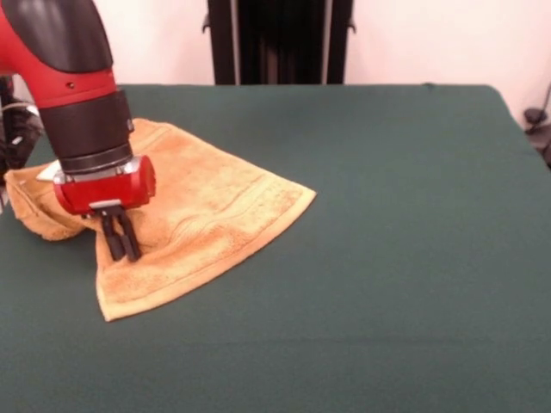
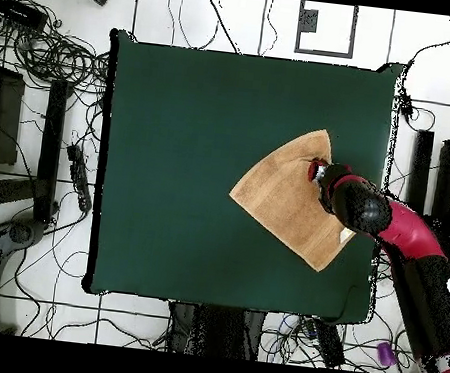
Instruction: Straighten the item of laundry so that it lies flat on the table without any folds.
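Observation:
The orange-tan towel lies on the left part of the dark green table. Most of it is spread flat, but its left edge is bunched and rolled over, with a small white label showing there. My gripper points down onto the towel's left part. Its two black fingers are close together, with their tips in the cloth near a raised fold. In the overhead view the towel lies near the table's right edge, with the gripper over its upper right part.
The red and black arm reaches in from the lower right of the overhead view. The towel's bunched edge lies close to the table's edge. Cables and stands lie on the floor around the table.

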